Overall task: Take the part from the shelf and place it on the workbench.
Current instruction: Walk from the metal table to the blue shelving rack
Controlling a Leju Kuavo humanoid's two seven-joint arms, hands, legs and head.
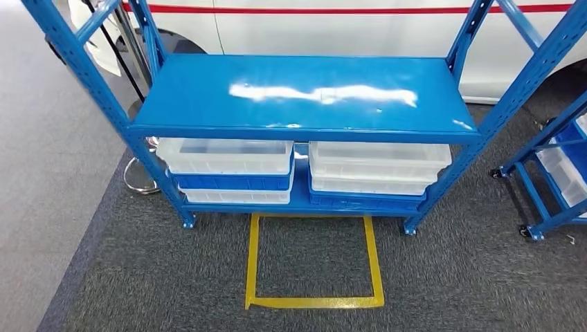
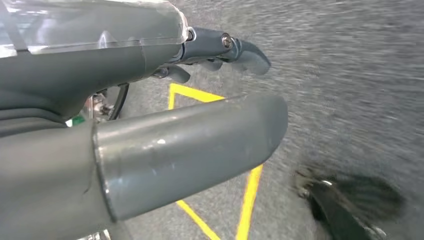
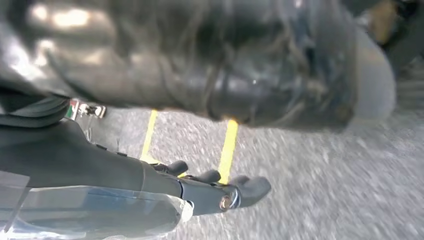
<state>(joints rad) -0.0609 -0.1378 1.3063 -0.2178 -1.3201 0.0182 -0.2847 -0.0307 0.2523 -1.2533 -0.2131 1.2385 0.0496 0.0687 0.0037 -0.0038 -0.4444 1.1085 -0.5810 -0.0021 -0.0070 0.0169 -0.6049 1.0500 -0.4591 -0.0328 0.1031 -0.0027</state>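
both hands hang by the floor, left hand [image 2: 150, 105] and right hand [image 3: 150, 190] w/ fingers apart, holding nothing; there's no part on the blue shelf [image 1: 304, 93] top, and a reach could bump the bins [image 1: 228, 162].

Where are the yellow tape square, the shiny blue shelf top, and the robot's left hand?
yellow tape square [image 1: 311, 301]: head view, on its near strip.
blue shelf top [image 1: 208, 90]: head view, bare left part.
left hand [image 2: 200, 145]: left wrist view, on the thick thumb.
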